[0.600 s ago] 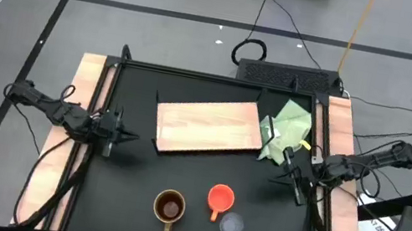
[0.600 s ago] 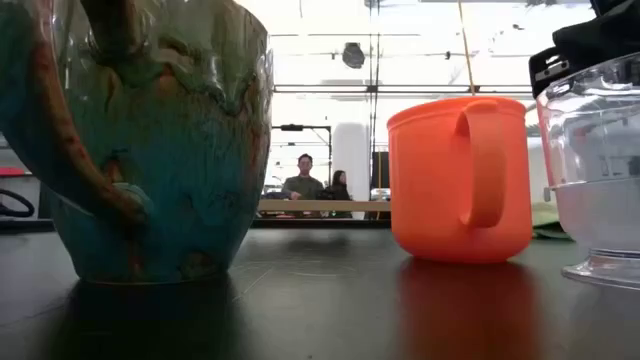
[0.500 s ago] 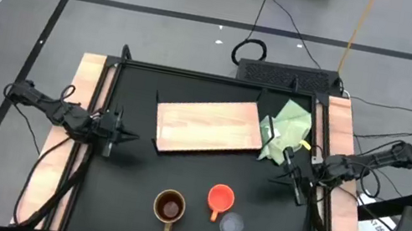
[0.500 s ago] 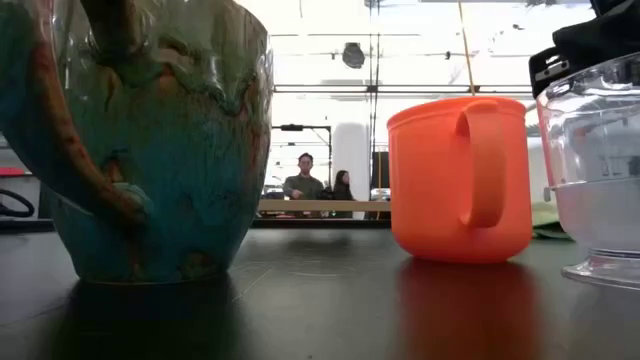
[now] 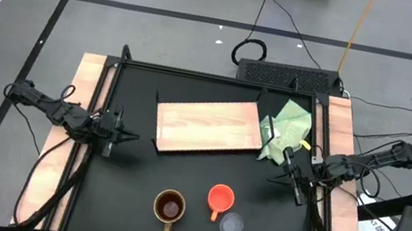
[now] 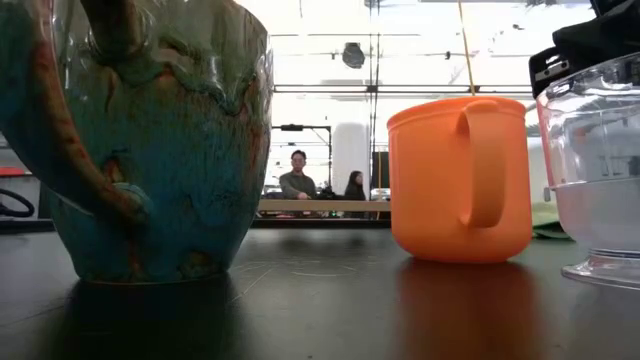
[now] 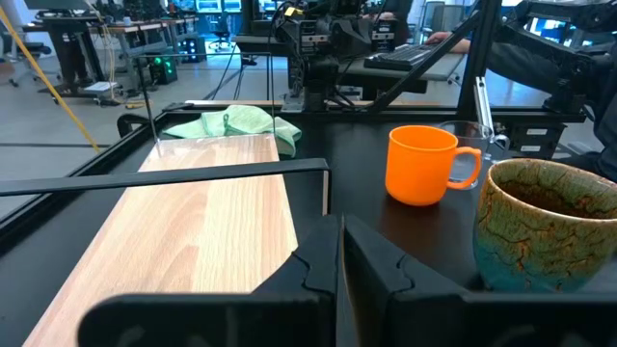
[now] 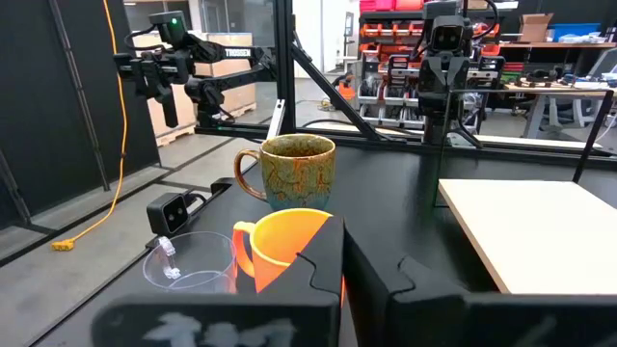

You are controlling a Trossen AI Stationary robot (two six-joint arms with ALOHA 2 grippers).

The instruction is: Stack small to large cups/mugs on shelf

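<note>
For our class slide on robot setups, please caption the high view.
Three cups wait at the table's near edge while both grippers, left and right, flank the empty shelf.

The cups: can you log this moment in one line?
left hand: shut, idle | right hand: shut, idle | cups: on table | shelf: bare

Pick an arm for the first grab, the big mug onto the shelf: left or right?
Left, probably. The brown-gold mug is the leftmost cup, with the orange cup and clear cup between it and the right gripper. The left gripper has an open path. Both are shut; the shelf is bare.
</note>
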